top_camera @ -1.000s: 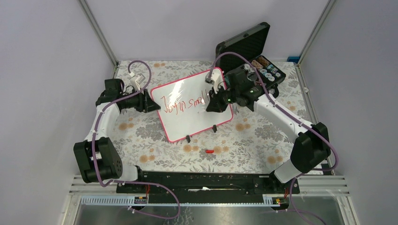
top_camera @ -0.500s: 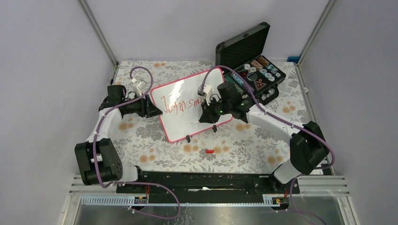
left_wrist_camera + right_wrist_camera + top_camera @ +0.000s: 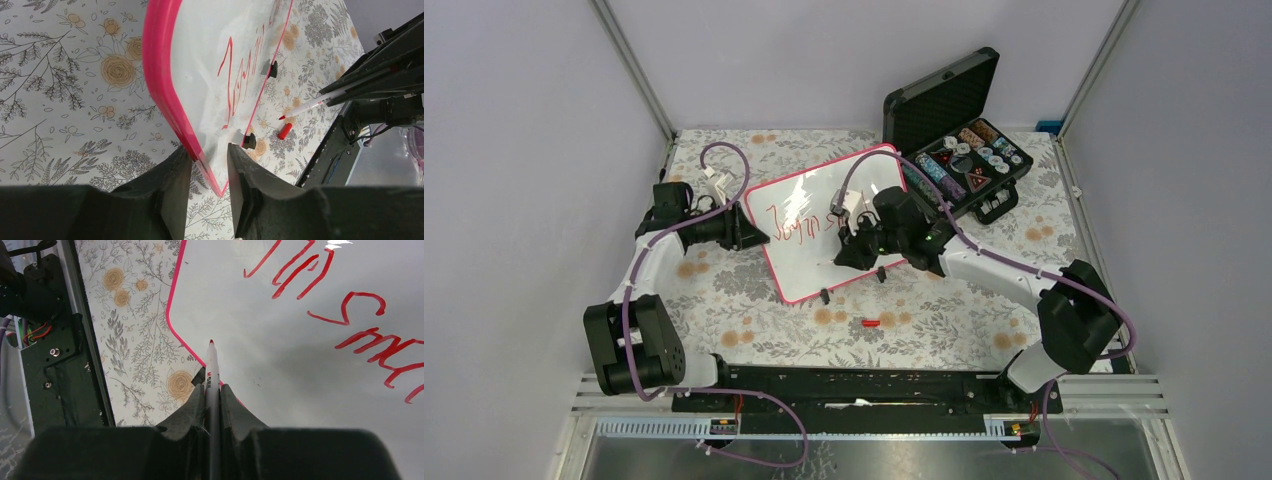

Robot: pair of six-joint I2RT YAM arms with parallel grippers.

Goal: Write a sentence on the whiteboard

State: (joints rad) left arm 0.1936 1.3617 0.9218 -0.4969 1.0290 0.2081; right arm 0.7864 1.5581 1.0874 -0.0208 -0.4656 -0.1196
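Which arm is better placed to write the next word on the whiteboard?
Right. The right claw grips the marker, tip over blank whiteboard below the writing. The left claw only straddles the whiteboard's rim.

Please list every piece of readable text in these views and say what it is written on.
"Joy in sm…": red handwriting on the whiteboard; the later letters are cut off or hidden.
Marker barrel: small red print, too blurred to read.
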